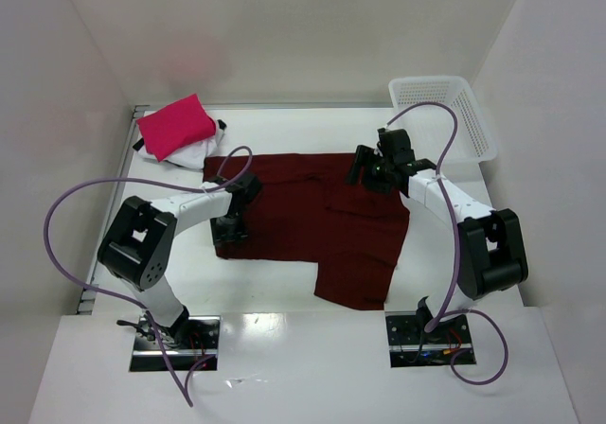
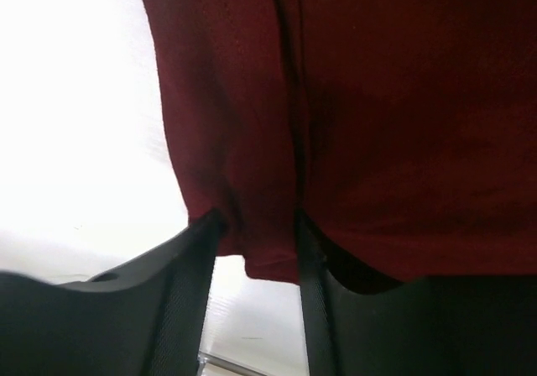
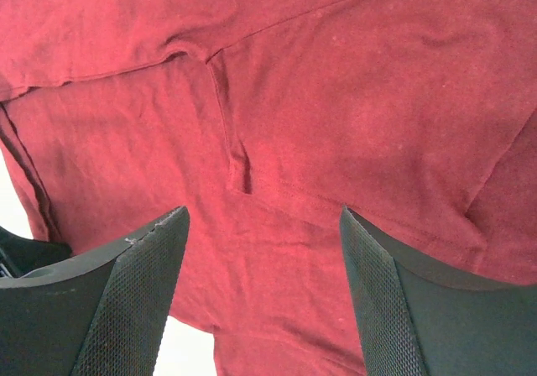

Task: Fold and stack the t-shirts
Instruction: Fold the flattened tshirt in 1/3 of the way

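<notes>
The white bench (image 1: 303, 131) is walled in on the left, far and right sides. Spread flat across its middle is the dark maroon t-shirt (image 1: 303, 216), the largest of the three shirts, with one lobe reaching toward the near edge on the right. In the far right corner stands the white mesh basket (image 1: 454, 112), its mesh floor in plain view, well apart from every shirt. In the far left corner the white t-shirt (image 1: 194, 152) lies bunched, with the bright pink-red t-shirt (image 1: 175, 126) folded to a small rectangle on top of it. A strip of bare bench runs between the maroon shirt's far edge and the back wall, and wider bare patches lie left of the shirt and right of it toward the basket. The left gripper (image 1: 230, 227) sits at the maroon shirt's left edge; in its wrist view a hanging hem of the cloth lies between its fingers (image 2: 180, 292), but I cannot tell whether it is pinched. The right gripper (image 1: 367, 170) is released, its fingers (image 3: 143, 292) spread wide above the shirt near its far right part, holding nothing.
</notes>
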Motion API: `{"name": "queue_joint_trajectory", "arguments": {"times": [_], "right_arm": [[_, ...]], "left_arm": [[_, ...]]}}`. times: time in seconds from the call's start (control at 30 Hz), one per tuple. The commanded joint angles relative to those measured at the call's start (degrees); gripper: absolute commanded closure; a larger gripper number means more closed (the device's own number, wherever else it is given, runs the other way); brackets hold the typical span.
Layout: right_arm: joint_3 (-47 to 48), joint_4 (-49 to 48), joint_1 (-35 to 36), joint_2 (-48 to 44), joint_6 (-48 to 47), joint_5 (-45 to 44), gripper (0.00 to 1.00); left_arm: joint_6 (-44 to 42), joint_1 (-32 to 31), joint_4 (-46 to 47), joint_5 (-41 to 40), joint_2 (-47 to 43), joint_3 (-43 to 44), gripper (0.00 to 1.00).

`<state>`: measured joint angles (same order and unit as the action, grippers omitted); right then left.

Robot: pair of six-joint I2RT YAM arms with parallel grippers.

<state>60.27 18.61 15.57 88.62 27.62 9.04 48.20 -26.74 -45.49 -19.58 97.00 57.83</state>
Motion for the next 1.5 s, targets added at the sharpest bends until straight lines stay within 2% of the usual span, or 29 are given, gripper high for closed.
{"name": "queue_joint_trajectory", "arguments": {"times": [0.0,0.13,0.2,0.33,0.4,0.53,0.8,1.1,1.3,1.47], "right_arm": [[-0.85,-2.35,0.42,-2.31,-0.37,-1.13,0.22],[-0.85,-2.35,0.42,-2.31,-0.37,-1.13,0.22],[-0.85,-2.35,0.42,-2.31,-0.37,-1.13,0.22],[-1.38,-2.35,0.42,-2.31,-0.37,-1.13,0.22],[-1.38,-2.35,0.42,-2.84,0.16,-1.13,0.22],[-1.9,-2.35,0.42,-2.84,0.16,-1.13,0.22],[-2.43,-2.97,0.42,-3.37,0.16,-0.6,0.22],[-3.49,-4.55,0.42,-3.37,0.68,0.54,0.22],[-4.1,-4.8,0.42,-3.89,0.93,1.07,0.22],[-4.1,-5.08,0.42,-4.84,1.21,1.07,0.22]], "left_arm": [[0.61,0.02,-0.92,-0.73,0.3,-0.97,0.62],[2.47,0.02,-0.92,-1.16,-1.87,-0.97,0.64],[3.04,0.02,-0.92,-1.16,-2.78,-1.44,0.59],[4.72,0.02,-1.45,-1.16,-4.79,-2.02,0.59],[5.9,0.02,-1.45,-1.16,-5.37,-2.02,0.64],[8.1,0.02,0.31,1.03,-7.52,-4.13,0.83],[14.07,1.94,3.94,3.76,-8.82,-8.65,1.0],[24.74,3.19,2.07,-1.49,-13.74,-10.55,1.0],[32.12,8.88,1.37,-2.3,-17.78,-12.57,0.99],[34.24,14.06,1.37,-2.3,-19.7,-12.57,0.99]]}}
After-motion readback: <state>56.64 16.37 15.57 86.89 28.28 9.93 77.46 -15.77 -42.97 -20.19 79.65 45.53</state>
